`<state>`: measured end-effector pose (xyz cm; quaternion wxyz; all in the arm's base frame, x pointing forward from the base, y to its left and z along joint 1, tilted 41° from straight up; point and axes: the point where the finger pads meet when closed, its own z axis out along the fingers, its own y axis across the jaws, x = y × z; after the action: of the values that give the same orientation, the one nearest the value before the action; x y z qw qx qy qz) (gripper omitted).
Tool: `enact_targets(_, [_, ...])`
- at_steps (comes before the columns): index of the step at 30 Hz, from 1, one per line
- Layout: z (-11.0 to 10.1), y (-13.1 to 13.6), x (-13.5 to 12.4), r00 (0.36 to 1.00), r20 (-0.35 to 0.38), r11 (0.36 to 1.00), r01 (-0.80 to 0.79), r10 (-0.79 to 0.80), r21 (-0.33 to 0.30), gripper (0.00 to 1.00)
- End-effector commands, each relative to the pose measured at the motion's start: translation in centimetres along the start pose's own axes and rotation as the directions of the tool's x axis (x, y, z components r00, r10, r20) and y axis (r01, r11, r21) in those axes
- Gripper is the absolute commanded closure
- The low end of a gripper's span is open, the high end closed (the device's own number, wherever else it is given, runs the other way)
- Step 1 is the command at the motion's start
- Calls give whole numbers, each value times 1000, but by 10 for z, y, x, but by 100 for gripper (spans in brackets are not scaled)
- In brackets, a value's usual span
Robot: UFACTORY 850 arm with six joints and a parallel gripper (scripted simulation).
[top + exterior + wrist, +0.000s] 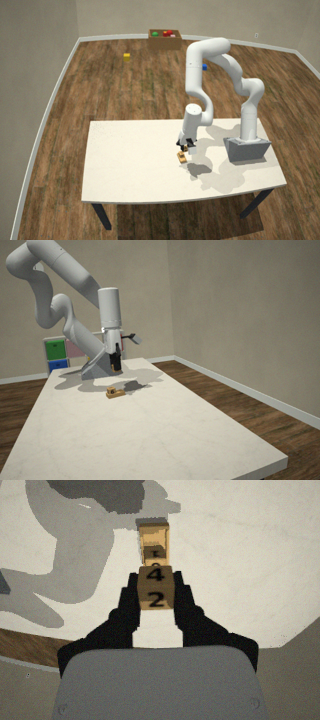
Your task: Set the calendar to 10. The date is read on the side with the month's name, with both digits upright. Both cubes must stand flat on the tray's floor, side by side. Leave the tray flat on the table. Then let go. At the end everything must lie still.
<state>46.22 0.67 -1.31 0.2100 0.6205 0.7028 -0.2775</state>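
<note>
My gripper (185, 148) (116, 368) (156, 583) is shut on a wooden cube (185, 148) (112, 368) (165, 588), held in the air clear of the tray. The wrist view shows its 4 and 2 faces, both upright there. The wooden tray (183, 159) (116, 395) (168, 539) lies on the table, flat as far as I can see. The other cube (181, 154) (110, 389) (148, 554) sits in one end; the other end is empty. It shows a 6 in the exterior view, and a 1 and a 0, partly hidden, in the wrist view. The month's name is not readable.
The grey arm base (248, 151) (96, 369) stands on the table (129, 165) (144, 436), on the robot's side. A toy box (164, 43), a yellow block (126, 57) and a blue block (204, 67) are on the floor, far off.
</note>
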Motion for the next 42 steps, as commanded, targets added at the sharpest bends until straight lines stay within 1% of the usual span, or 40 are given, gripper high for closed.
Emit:
enact_targets(1, [-4,0,0,1000,1,1000,0,0,1,73])
enact_targets(11, [-4,0,0,1000,1,1000,2,-2,1,73])
enact_targets(17, [-4,4,-1,999,0,999,46,-46,0,73])
enact_targets(19, [-4,8,-3,995,0,995,100,-100,0,73])
enact_targets(22, [-3,17,-6,975,0,975,221,-221,0,73])
enact_targets(25, [-3,25,-9,945,0,945,326,-326,-1,73])
enact_targets(26, [-2,29,-10,927,1,927,375,-375,-1,73])
enact_targets(27, [-2,30,-10,924,1,924,382,-382,-1,73])
enact_targets(28, [-2,35,-12,897,1,897,441,-441,-1,73])
enact_targets(31, [-1,43,-16,845,1,845,535,-535,-1,73])
enact_targets(32, [-1,45,-17,829,1,829,559,-559,-1,73])
enact_targets(34, [-1,45,-17,829,1,829,559,-559,-1,73])
enact_targets(36, [0,55,-21,743,1,743,669,-669,-1,73])
enact_targets(37, [0,55,-21,743,1,743,670,-670,-1,73])
enact_targets(39, [0,60,-23,694,1,694,720,-720,-1,73])
enact_targets(40, [1,63,-25,658,1,658,753,-753,0,73])
enact_targets(41, [1,65,-26,642,1,642,766,-766,0,73])
enact_targets(42, [1,69,-28,601,1,601,799,-799,0,73])
